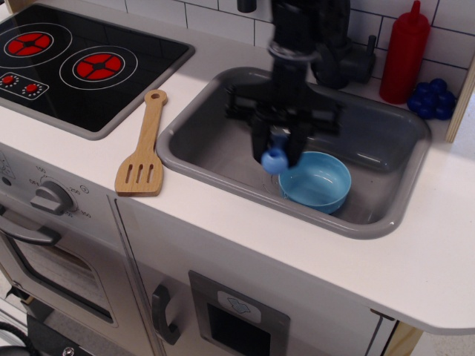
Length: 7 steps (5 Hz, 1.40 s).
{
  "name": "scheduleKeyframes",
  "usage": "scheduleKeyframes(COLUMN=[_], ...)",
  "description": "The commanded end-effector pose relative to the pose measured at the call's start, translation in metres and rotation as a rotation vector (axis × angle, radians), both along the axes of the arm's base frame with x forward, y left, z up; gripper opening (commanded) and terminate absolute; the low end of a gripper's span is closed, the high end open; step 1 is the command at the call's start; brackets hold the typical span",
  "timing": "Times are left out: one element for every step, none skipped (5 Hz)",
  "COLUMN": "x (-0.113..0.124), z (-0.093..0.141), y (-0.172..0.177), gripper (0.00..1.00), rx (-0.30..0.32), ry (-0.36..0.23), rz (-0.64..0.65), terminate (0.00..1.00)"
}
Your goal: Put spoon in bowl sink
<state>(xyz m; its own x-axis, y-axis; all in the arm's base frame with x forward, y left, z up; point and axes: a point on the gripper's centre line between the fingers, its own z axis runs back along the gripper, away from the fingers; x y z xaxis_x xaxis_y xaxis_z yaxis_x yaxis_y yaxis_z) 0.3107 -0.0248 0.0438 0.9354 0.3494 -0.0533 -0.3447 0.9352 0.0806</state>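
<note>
Blue-handled spoon (pixel 274 158) hangs clamped in the end effector (pixel 280 142) above the sink (pixel 386 133), beside the bowl (pixel 318 182).

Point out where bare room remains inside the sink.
The grey rectangular sink floor is bare on the left, between its left wall and the round light-blue plastic bowl. The back right also looks bare. It is crowded at the bowl's left rim, where the black gripper holds the blue-handled spoon.

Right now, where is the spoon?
The spoon hangs in the gripper over the sink, its blue end showing just left of the bowl, above its left rim.
</note>
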Motion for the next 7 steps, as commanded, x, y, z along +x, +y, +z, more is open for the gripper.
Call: scheduleKeyframes(x=[0.003, 0.011, 0.014, 0.018, 0.020, 0.020, 0.021], z=[-0.012, -0.022, -0.025, -0.027, -0.022, -0.019, -0.011], y=[-0.023, -0.027, -0.033, -0.039, -0.042, -0.044, -0.044], gripper=[0.00, 0.00, 0.00, 0.00, 1.00, 1.00, 1.00], rx=[0.011, 0.019, 0.019, 0.018, 0.010, 0.013, 0.005], ry=[0.014, 0.038, 0.047, 0.047, 0.054, 0.056, 0.042], rz=[0.035, 0.059, 0.063, 0.070, 0.074, 0.086, 0.090], terminate=[0.00, 0.00, 0.00, 0.00, 0.00, 0.00, 0.00])
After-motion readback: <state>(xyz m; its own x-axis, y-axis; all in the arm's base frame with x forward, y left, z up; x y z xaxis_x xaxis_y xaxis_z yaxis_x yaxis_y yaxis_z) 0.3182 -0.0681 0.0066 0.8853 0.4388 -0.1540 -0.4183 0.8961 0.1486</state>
